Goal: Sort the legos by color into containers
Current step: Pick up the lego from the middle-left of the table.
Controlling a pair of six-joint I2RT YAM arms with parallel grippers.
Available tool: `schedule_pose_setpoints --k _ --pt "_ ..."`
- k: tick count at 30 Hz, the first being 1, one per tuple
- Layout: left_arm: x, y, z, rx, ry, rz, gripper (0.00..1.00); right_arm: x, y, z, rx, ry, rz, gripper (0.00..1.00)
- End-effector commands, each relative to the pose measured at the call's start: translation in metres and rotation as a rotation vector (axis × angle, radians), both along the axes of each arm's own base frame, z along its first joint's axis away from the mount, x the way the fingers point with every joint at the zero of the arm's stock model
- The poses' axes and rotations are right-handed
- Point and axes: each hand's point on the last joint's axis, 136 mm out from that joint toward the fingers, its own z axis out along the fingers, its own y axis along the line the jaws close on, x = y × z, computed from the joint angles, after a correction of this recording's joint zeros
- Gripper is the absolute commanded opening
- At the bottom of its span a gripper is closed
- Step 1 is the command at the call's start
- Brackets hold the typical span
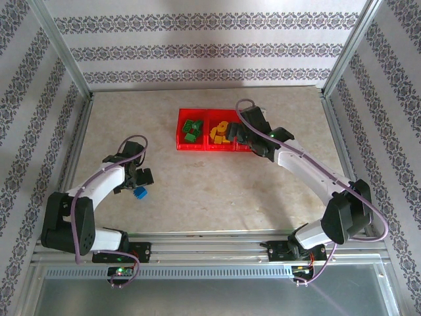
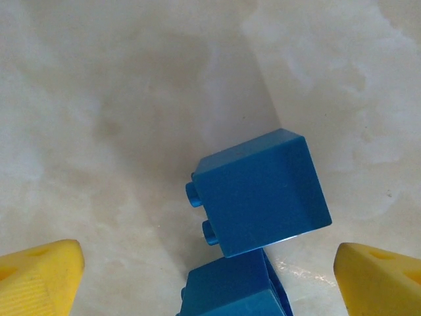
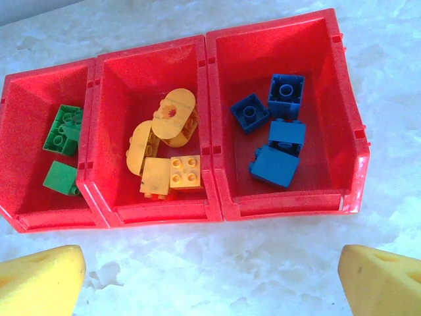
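Top: red tray [image 1: 192,147] far-centre on desk [image 1: 217,191]; loose blue legos [image 1: 139,193] near-left on the desk, well apart from it.

Left wrist: left fingers [image 2: 39,280] spread, flanking the two loose blue legos, touching neither.

Right wrist: right fingers [image 3: 39,283] spread, empty, above the tray. Green legos [image 3: 62,131] in left compartment, yellow legos [image 3: 171,174] middle, binned blue legos [image 3: 279,148] right.

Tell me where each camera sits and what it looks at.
Top external: high behind the robot, facing down on the beige table; left gripper and right gripper show.
Left wrist: on the left wrist, facing down at two blue studded plastic bricks; its yellow fingertips show.
Right wrist: facing down into the red three-compartment plastic tray; its yellow fingertips show.
Shared: top and right wrist both see the tray.
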Motion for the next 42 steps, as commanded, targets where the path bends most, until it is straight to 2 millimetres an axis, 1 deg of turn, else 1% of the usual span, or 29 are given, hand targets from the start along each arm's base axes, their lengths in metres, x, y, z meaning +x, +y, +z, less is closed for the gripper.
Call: schedule_pose_setpoints --k 1,5,12,17,21,23,29,35,39,41,42 --pt "-0.007 0.005 -0.004 0.004 0.043 0.003 0.98 -0.003 -0.001 0.008 0.004 -0.029 -0.021 0.98" --pt "0.003 0.012 -0.001 -0.009 0.010 0.041 0.97 -0.005 -0.002 0.010 0.005 -0.033 -0.024 0.98" --pt "0.020 0.033 0.005 -0.014 -0.048 0.125 0.93 -0.010 -0.004 0.012 0.005 -0.036 -0.025 0.99" --pt "0.027 0.044 0.000 -0.035 -0.057 0.170 0.91 -0.014 -0.006 0.009 0.006 -0.029 -0.026 0.98" --pt "0.032 0.046 -0.005 -0.058 -0.063 0.186 0.85 -0.016 -0.006 0.009 0.008 -0.028 -0.029 0.98" --pt "0.033 0.047 -0.009 -0.069 -0.059 0.196 0.79 -0.016 -0.006 0.009 0.007 -0.029 -0.029 0.98" --pt "0.038 0.052 -0.018 -0.080 -0.059 0.221 0.64 -0.016 -0.005 0.010 0.008 -0.027 -0.027 0.98" --pt "0.048 0.055 -0.022 -0.101 -0.089 0.238 0.45 -0.018 -0.006 0.010 0.007 -0.024 -0.030 0.98" --pt "0.052 0.053 -0.024 -0.114 -0.093 0.241 0.38 -0.020 -0.007 0.010 0.006 -0.023 -0.032 0.98" --pt "0.051 0.053 -0.026 -0.117 -0.093 0.245 0.37 -0.021 -0.008 0.011 0.004 -0.025 -0.034 0.99" --pt "0.050 0.053 -0.026 -0.118 -0.094 0.248 0.35 -0.021 -0.009 0.011 0.003 -0.025 -0.036 0.98"
